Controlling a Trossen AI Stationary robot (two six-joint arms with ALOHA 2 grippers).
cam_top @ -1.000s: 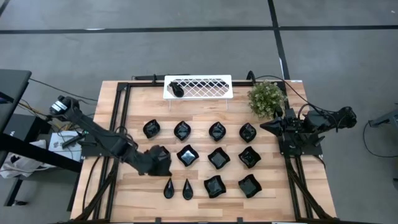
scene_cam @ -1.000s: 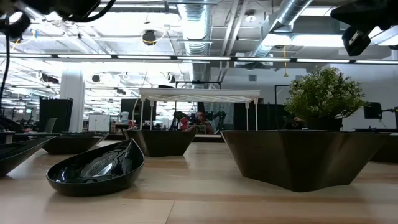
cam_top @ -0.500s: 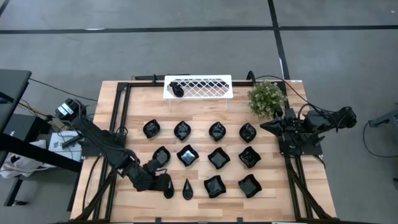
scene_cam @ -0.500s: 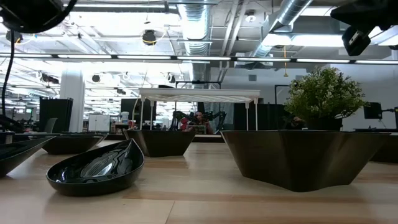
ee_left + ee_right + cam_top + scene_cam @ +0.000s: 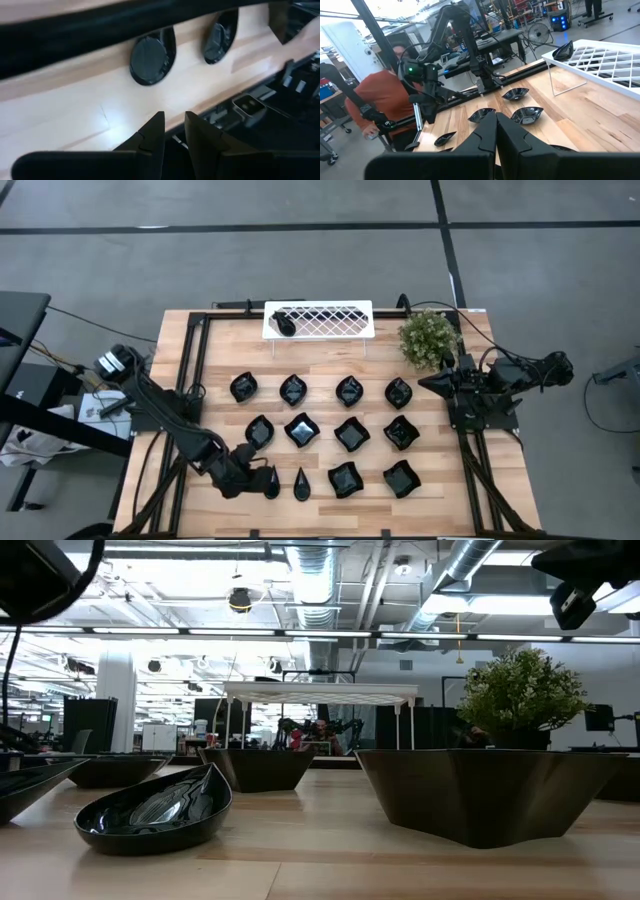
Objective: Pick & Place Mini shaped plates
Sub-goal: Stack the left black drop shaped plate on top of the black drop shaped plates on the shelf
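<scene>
fourteen-odd glossy black mini shaped plates (image 5: pixel 350 433)

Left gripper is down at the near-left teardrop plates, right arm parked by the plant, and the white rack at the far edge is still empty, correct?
Not quite: the white rack is not empty. The high view shows one black plate at its left end. The rest holds: the left gripper is low by the teardrop plates, and the right gripper waits beside the plant.
</scene>
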